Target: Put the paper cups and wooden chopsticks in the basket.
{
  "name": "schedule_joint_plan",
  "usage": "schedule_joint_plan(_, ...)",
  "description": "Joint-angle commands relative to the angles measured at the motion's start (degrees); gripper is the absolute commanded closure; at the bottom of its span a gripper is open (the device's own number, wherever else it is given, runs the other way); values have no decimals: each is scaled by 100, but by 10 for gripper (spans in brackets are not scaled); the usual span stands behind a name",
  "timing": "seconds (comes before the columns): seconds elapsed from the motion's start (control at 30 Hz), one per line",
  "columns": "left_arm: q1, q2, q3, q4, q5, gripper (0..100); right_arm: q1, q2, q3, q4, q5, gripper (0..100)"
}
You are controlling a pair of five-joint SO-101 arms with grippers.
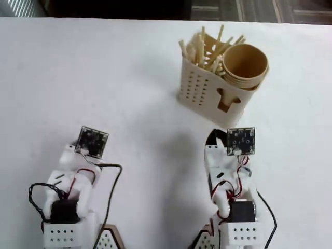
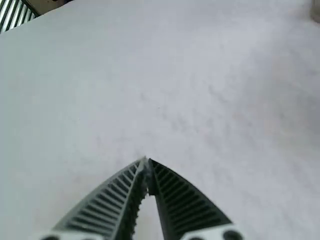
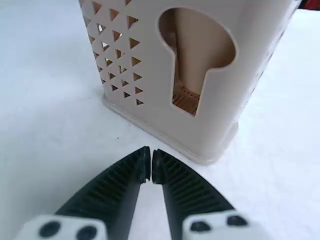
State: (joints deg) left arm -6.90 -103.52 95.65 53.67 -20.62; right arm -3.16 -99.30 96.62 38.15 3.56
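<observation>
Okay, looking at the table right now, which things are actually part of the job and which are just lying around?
Part of the job:
- basket
- paper cups, stacked in the basket
- wooden chopsticks, standing in the basket
- left gripper and right gripper, both shut and empty

Just there:
- white table

White left arm [image 1: 70, 192] and right arm [image 1: 231, 199], black servos [image 1: 65, 211], red and black cables [image 1: 111, 192], square camera boards [image 1: 241, 140]; left hand [image 2: 146, 170] and right hand [image 3: 150, 162] have dark ribbed fingers [image 3: 115, 190].
</observation>
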Motion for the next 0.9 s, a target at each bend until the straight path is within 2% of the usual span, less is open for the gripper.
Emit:
schedule_joint_plan(0.0,66,22,149,-202,211,976,84,31,44,426,0,981)
schedule_joint_plan(0.3,-444,13,132,765,193,976,-127,4,53,1991,0,981)
schedule_joint_plan(0.5,-1077,13,132,1125,185,976,-171,-4,53,2967,-35,981)
schedule_joint_plan(0.63,-1332,13,132,1424,185,976,-127,-4,44,3002,-35,981)
schedule_joint_plan(0.87,-1332,22,132,1468,220,976,-127,-4,44,3002,-18,981)
